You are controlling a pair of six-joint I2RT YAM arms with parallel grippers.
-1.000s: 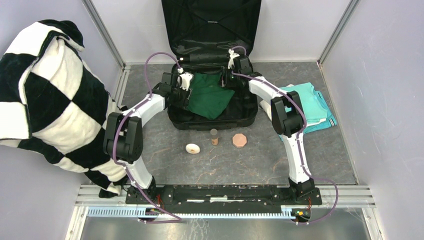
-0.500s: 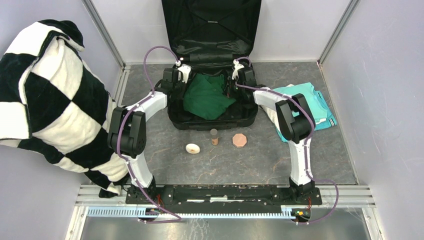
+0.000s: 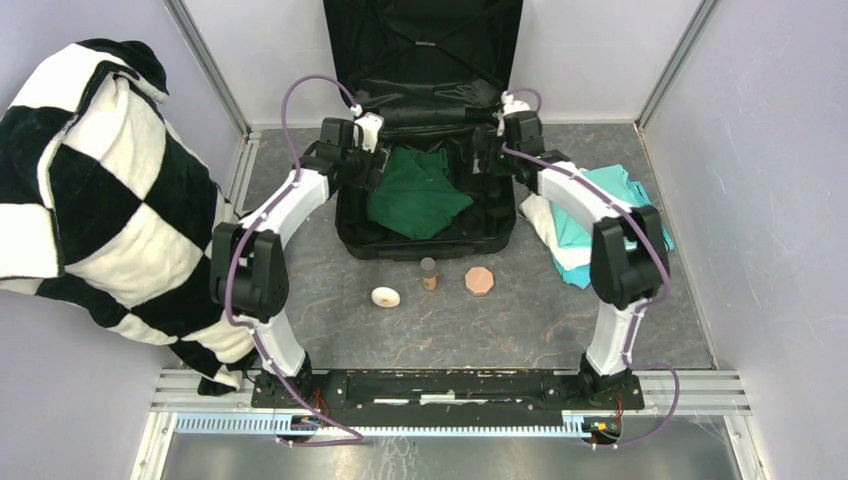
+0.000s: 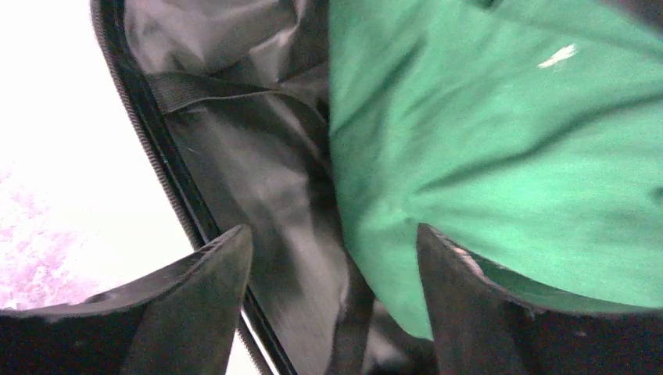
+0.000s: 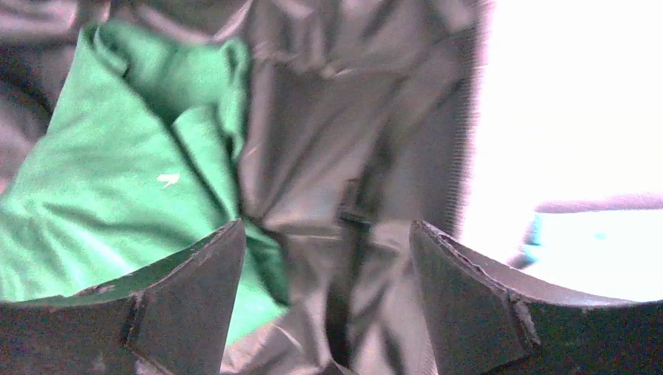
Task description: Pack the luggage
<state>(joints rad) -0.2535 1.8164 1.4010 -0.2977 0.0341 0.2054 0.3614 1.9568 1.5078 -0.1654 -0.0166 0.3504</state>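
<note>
**Item 1, luggage** (image 3: 425,246): blk hard-shell case, lying open at far centre of table (image 3: 450,335). Lid (image 3: 420,50) stands upright against back wall, blk lining w/ crossed straps facing fwd. Base half flat on table, lined in blk fabric.

**Item 2, green garment** (image 3: 415,195): rumpled, inside base half, centre to front. Lining shows bare along both sides.

**Item 3, left gripper** (image 4: 332,234): over case's left side, near back corner. Fingers spread apart, nothing between them; released. Wrist view: zip edge and a strap below, green cloth's edge just under right-hand finger. Contact w/ cloth can't be told.

**Item 4, right gripper** (image 5: 327,226): over case's right side, near back corner. Fingers spread wide, holding nothing. Wrist view: blk lining below, green cloth to one side.

**Item 5, teal clothing** (image 3: 625,205): folded pile on table right of case, some white at near edge; right arm crosses above it.

**Item 6, checkered blanket** (image 3: 90,200): blk-and-white, bulky, heaped at left wall, outside case.

**Item 7, smalls, in a row on table just in front of case:** white round piece (image 3: 385,296); brown cylinder (image 3: 428,272), upright; pinkish octagonal piece (image 3: 480,281). None touching.
</note>
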